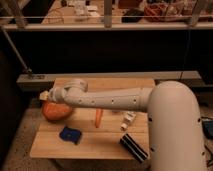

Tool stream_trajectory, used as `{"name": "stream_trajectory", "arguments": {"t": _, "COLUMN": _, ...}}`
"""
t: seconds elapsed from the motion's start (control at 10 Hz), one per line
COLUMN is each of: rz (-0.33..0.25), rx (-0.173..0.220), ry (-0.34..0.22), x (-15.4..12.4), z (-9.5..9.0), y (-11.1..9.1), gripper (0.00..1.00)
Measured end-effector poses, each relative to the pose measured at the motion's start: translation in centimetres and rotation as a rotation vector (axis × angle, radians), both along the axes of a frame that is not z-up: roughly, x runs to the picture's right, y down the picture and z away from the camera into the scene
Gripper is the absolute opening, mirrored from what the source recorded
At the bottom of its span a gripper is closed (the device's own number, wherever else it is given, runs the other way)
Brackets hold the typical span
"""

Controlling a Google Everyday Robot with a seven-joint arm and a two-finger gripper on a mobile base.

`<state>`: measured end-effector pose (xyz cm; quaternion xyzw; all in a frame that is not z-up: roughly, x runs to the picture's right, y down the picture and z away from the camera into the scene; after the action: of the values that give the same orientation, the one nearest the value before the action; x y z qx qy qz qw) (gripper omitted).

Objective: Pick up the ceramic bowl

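The ceramic bowl [54,111] is a round orange bowl with a darker rim, at the left edge of the wooden table [107,142]. My white arm reaches from the right across the table to it. My gripper [46,97] is at the end of the arm, right over the bowl's far rim; the wrist hides most of it. The arm covers the bowl's upper part.
A slim orange stick [98,117] lies mid-table. A small white bottle lies right of it. A blue crumpled item [70,134] lies at the front left, a dark striped box [134,147] at the front right. A dark counter and railing stand behind the table.
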<state>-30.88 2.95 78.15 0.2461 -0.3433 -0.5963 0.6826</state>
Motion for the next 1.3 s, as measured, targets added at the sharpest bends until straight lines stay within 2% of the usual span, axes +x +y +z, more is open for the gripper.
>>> {"name": "stream_trajectory", "arguments": {"t": 0.5, "rz": 0.028, "rx": -0.058, "ry": 0.062, "x": 3.2, "z": 1.6, "y": -0.5, "gripper": 0.8}}
{"name": "stream_trajectory", "arguments": {"t": 1.0, "rz": 0.051, "rx": -0.166, "ry": 0.165, "x": 6.6, "z": 3.5, "y": 0.1, "gripper": 0.8}}
{"name": "stream_trajectory", "arguments": {"t": 1.3, "rz": 0.056, "rx": -0.216, "ry": 0.212, "x": 8.1, "z": 4.8, "y": 0.6, "gripper": 0.8}}
